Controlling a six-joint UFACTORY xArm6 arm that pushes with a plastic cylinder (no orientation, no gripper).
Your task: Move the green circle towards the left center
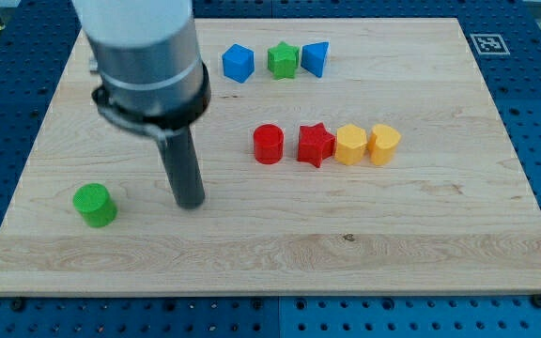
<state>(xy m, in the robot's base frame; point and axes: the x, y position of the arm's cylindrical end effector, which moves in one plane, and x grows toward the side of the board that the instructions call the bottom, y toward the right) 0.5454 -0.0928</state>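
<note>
My tip (pixel 190 203) rests on the wooden board (pixel 421 244), a bare rod with nothing to open or close and touching no block. It stands near the green circle (pixel 94 205), off to that block's right in the view, with a strip of bare wood between them.

The green circle sits low on the board's left side, close to the left edge and somewhat below the middle of it. As I judge it, the push it needs is mostly toward the view's top, with little sideways travel. From where I am now, a straight shove would send it leftward off the edge, so I would first swing around beneath it, on the side toward the view's bottom, then press through its centre so it does not roll off the rod.

Farther out, a red circle (pixel 269 144), red star (pixel 315 145) and two yellow blocks (pixel 350 145) (pixel 384 143) make a row at mid-board; a blue block (pixel 238 63), green star (pixel 283 60) and second blue block (pixel 316 58) line the top. All lie well apart from my path.
</note>
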